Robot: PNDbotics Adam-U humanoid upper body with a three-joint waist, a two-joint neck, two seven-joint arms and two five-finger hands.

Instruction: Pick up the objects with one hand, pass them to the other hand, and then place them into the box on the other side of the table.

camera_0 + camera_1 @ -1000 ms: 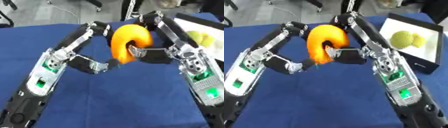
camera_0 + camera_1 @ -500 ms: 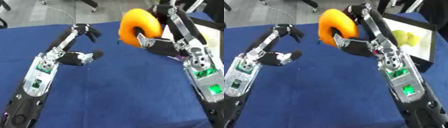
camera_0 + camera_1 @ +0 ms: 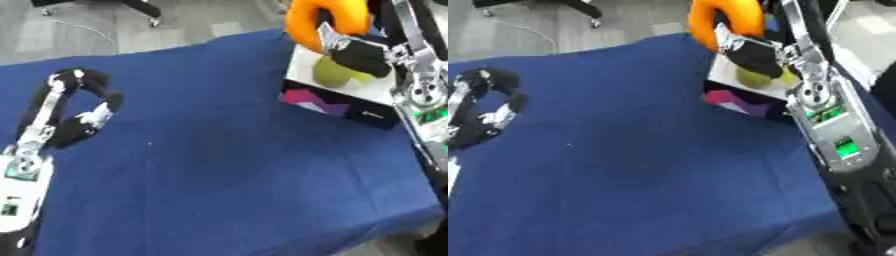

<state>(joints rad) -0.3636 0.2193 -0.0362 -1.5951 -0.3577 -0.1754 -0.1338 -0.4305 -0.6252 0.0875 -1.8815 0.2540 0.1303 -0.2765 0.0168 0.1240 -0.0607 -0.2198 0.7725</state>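
The right hand (image 3: 357, 52) is gripping the orange ring (image 3: 325, 20) through its hole — probably light, squashy — box (image 3: 350, 97) just below.

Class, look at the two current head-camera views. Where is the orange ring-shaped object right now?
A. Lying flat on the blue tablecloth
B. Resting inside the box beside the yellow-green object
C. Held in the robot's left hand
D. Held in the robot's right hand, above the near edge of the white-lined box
D: the orange ring-shaped object is held by the right hand above the white-lined box; the left hand holds nothing.
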